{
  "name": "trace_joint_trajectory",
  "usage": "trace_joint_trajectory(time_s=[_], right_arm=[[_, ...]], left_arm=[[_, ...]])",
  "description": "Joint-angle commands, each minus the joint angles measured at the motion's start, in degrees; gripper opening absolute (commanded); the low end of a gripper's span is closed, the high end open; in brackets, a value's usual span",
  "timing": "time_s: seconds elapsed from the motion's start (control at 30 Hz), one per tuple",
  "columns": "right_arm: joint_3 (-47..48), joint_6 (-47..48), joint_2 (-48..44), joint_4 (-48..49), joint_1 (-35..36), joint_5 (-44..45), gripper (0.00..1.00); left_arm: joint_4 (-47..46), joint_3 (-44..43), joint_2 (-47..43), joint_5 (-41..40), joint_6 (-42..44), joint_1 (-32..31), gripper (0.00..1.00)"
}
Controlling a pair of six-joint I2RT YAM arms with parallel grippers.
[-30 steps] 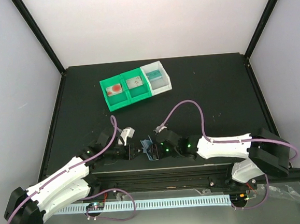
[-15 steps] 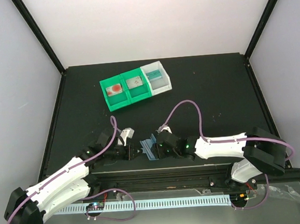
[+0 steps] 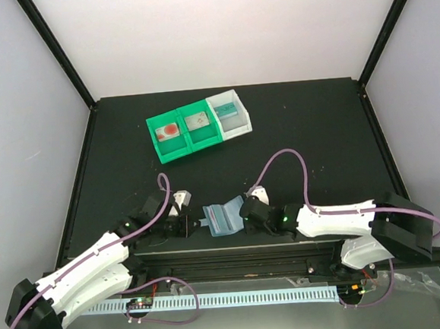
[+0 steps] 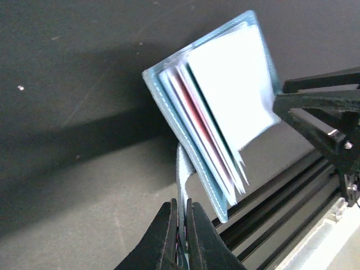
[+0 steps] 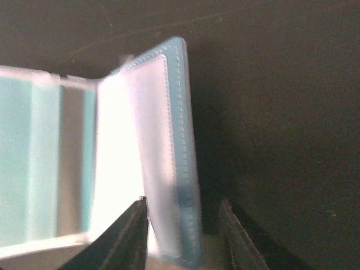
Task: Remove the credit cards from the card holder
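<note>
The black table carries the card holder at its 6 o'clock edge, fanned open and lifted. Your left gripper pinches the side tab tight from 9 o'clock. Your right gripper, at 3 o'clock, has its jaws partly apart around the outer cover's end. The cards are still in their pockets, so you're at the opening step. Next, I judge, the right jaws must catch one card's edge, not the cover.
</note>
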State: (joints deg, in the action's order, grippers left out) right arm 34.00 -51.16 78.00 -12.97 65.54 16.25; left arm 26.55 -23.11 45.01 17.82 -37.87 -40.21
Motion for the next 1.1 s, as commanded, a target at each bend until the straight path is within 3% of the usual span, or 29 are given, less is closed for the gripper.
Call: trace_joint_trajectory(time_s=[0.0,0.13,0.37,0.57,0.9,1.07], right_arm=[[-2.78,-1.44,-1.33,1.27,-0.06,1.70,0.32],[-5.52,-1.82,-2.62,4.47,-0.08,-0.23,0.18],[-10.79,-4.57,-5.61,10.09,-0.14,-2.39,0.01],[-13.30,-6.90,-6.12,13.19,-0.07,-3.97,0.01],[-15.25,-7.99,-10.59,10.54,-0.06,-4.65,0.02],[-11.90,-5.54,-16.92,4.79,-0.08,-4.72,0.20]], left_arm=[[3.17,-2.42,0.60,-4.18,0.08,0.09,0.02],[2.03,-1.91,1.57,-3.95,-1.10,0.10,0.03],[-5.27,0.84,3.13,-0.78,-2.43,0.09,0.24],[-11.11,2.26,8.05,0.75,-3.15,0.08,0.44],[-11.62,1.69,13.59,-4.77,-1.36,0.08,0.47],[-12.11,1.78,15.17,-6.07,-1.27,0.05,0.47]])
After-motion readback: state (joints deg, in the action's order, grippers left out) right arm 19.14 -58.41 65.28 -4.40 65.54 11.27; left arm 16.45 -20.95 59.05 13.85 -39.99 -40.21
